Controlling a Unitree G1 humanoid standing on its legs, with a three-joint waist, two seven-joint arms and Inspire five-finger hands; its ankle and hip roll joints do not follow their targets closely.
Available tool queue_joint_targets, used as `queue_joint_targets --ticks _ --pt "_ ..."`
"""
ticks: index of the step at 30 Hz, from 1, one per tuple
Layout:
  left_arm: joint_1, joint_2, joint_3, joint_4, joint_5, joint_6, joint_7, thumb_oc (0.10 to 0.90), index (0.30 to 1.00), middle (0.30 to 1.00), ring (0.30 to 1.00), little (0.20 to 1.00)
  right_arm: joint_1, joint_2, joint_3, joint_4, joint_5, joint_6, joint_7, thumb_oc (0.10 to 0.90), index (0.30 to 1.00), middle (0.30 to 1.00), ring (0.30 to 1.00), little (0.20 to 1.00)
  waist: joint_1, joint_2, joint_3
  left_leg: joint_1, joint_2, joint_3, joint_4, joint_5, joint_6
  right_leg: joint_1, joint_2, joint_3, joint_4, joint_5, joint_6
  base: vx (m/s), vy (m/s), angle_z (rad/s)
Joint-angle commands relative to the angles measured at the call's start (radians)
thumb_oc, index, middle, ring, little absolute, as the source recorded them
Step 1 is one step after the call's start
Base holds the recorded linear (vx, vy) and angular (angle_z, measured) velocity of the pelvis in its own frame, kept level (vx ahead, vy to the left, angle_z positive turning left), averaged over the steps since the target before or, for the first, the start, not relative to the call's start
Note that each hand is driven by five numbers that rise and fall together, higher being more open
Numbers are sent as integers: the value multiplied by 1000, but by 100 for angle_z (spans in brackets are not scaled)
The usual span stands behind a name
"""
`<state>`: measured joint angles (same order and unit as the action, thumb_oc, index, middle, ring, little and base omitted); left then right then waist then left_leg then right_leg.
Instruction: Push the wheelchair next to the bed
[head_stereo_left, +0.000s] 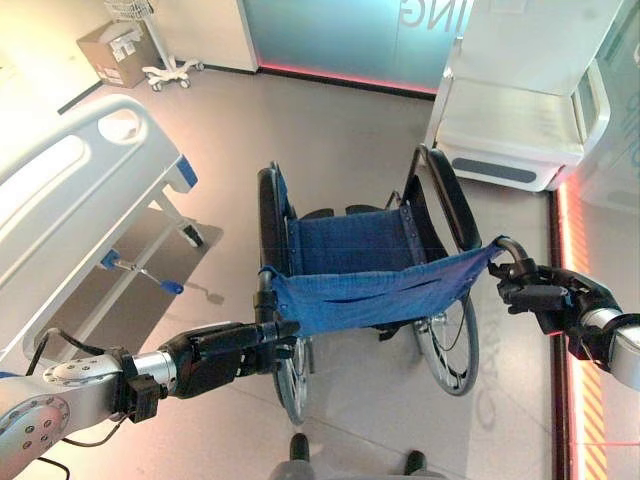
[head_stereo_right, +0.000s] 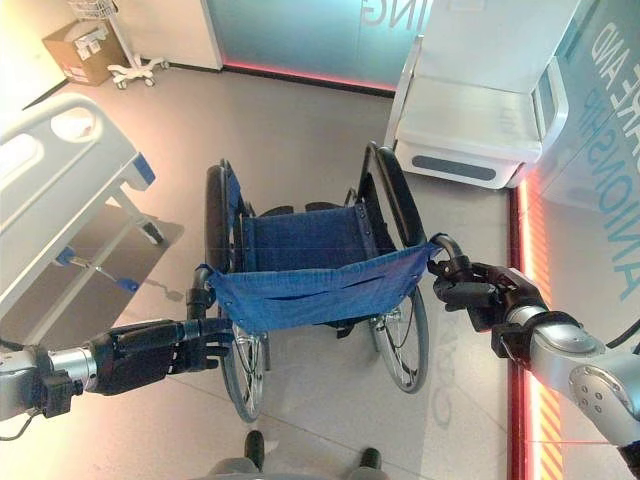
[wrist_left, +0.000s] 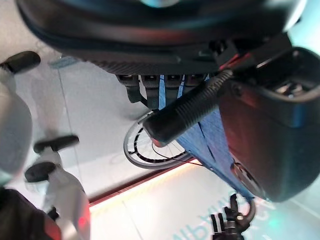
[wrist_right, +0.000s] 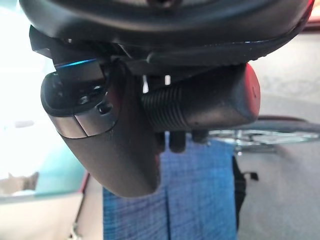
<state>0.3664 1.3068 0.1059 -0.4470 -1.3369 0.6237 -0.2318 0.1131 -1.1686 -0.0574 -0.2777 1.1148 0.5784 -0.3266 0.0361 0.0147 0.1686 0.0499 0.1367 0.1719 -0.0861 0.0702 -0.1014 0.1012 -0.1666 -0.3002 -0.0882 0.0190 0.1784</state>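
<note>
Dark fingers of the left hand are still open beside the ribbed left push handle of the wheelchair, and the right hand wraps the right push handle. Between them hangs the blue fabric backrest. On the grey floor, the chair stands just right of the bed, apart from it, facing a teal glass wall.

Bright overhead light, floor glare, blurred wrist close-ups
</note>
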Motion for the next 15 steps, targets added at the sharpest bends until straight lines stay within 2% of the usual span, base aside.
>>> queue_joint_targets --ticks 1,3,7,9,15 --pt "-151 -58 0 -69 -155 -181 -23 800 900 900 900 900 -49 -9 88 -55 48 -51 13 400 300 300 300 300 -15 9 -35 24 -11 64 -1 -25 -3 -5 4 -15 1 23 -9 0 0 0" --pt "-163 -76 -16 -77 -153 -227 -25 800 900 900 900 900 -50 -6 88 -57 51 -48 9 400 300 300 300 300 -16 6 -35 23 -12 62 -1 -26 -3 -6 4 -13 1 22 -10 0 0 0" --pt "-211 -139 -62 -86 -187 -290 68 800 900 900 900 900 -56 26 102 -47 30 -45 9 400 300 300 300 300 -17 -3 -34 24 -13 58 -1 -29 -1 -4 5 -12 1 18 -10 0 0 0" --pt "-224 -164 -76 -84 -174 -302 117 800 900 900 900 900 -56 40 110 -48 20 -44 4 400 300 300 300 300 -17 -8 -36 24 -14 56 -1 -30 -1 -3 6 -11 1 17 -10 0 0 0" --pt "-224 -202 -68 -67 -116 -327 164 800 900 900 900 900 -64 51 111 -53 22 -31 -8 400 300 300 300 300 -16 -15 -35 26 -16 53 -1 -31 2 -3 8 -6 1 17 -12 0 0 0"
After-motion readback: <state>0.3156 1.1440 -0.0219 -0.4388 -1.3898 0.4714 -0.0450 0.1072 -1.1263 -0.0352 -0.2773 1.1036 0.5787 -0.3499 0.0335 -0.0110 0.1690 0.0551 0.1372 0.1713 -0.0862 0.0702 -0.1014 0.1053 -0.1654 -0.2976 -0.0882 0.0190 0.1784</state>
